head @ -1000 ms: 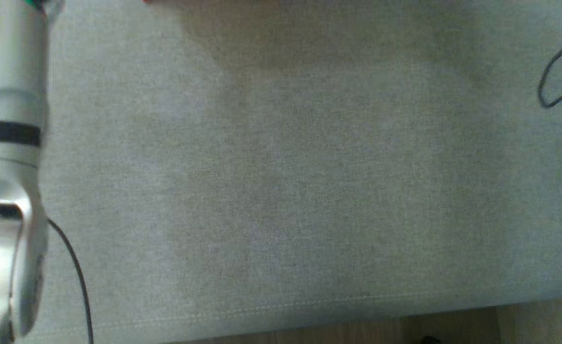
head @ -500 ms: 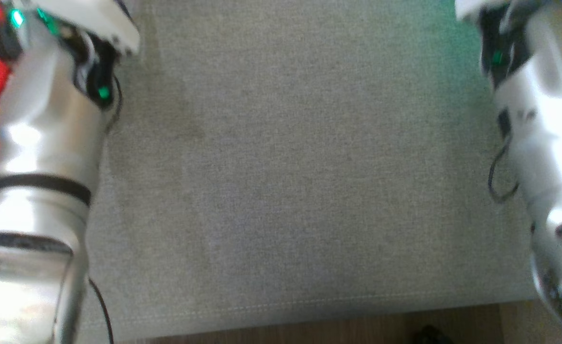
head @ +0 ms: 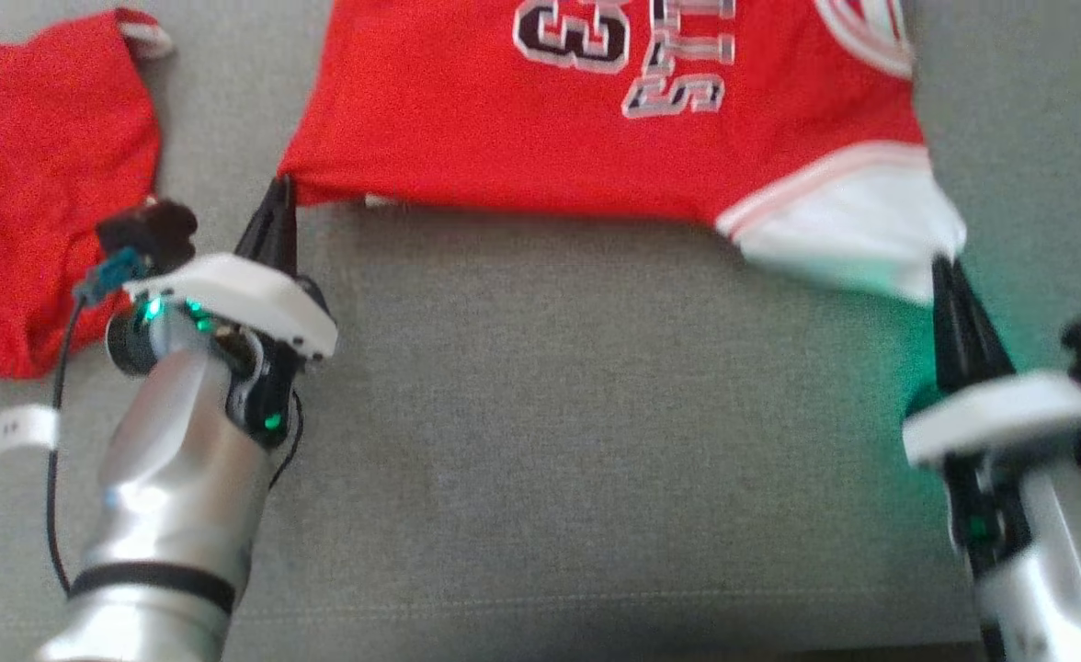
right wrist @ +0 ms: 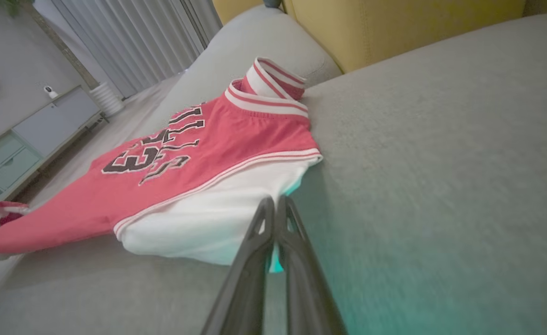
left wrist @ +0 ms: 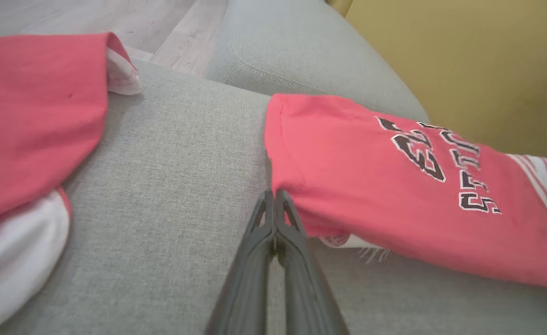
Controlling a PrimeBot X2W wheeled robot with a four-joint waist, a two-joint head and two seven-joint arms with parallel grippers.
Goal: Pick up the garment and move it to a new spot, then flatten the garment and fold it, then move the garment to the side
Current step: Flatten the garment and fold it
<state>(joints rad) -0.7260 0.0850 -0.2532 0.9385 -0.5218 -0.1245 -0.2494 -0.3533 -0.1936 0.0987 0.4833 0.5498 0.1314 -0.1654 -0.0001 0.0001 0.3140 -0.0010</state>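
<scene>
The garment [head: 540, 129] is a red jersey with black-and-white lettering and a white sleeve, spread across the grey sofa seat [head: 540, 414]. My left gripper [head: 278, 188] is shut with its tips pinching the jersey's near left corner [left wrist: 278, 186]. At the white sleeve's near corner [head: 871, 239] my right gripper [head: 940, 267] is shut as well, its fingers [right wrist: 273, 218] lying over the white cloth [right wrist: 199, 223]. The near hem runs taut between the two grippers. The jersey's collar [right wrist: 269, 79] points to the right.
A second red garment [head: 44, 184] lies bunched at the left of the seat, with a small white tag [head: 26, 428] in front of it. Yellow back cushions [left wrist: 464, 60] rise behind the seat. The sofa's front edge [head: 540, 644] is near my arms.
My arms have drawn back and down, so the picture shifted from bare seat and forearms to the jersey and both grippers. Both grippers stay shut.
</scene>
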